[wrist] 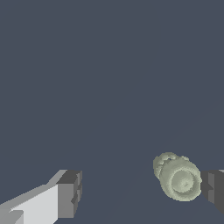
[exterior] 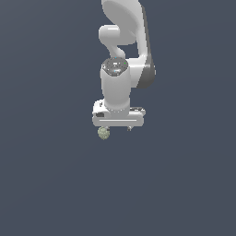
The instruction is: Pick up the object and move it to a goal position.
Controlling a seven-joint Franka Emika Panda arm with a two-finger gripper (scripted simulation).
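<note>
The object (exterior: pixel 103 133) is a small lumpy pale olive-green blob lying on the dark grey floor, just under the end of the white hand that is on the exterior view's left. In the wrist view the object (wrist: pixel 177 176) lies between the two dark fingers, right beside one pad (wrist: pixel 213 189) and far from the other pad (wrist: pixel 70 194). My gripper (wrist: pixel 141 192) is open wide and low around it. In the exterior view the gripper (exterior: pixel 116 130) hangs straight down from the white arm; only one fingertip (exterior: pixel 129 128) shows clearly.
A plain dark grey floor (exterior: pixel 55 184) spreads out on all sides of the arm, with no other objects or edges in view.
</note>
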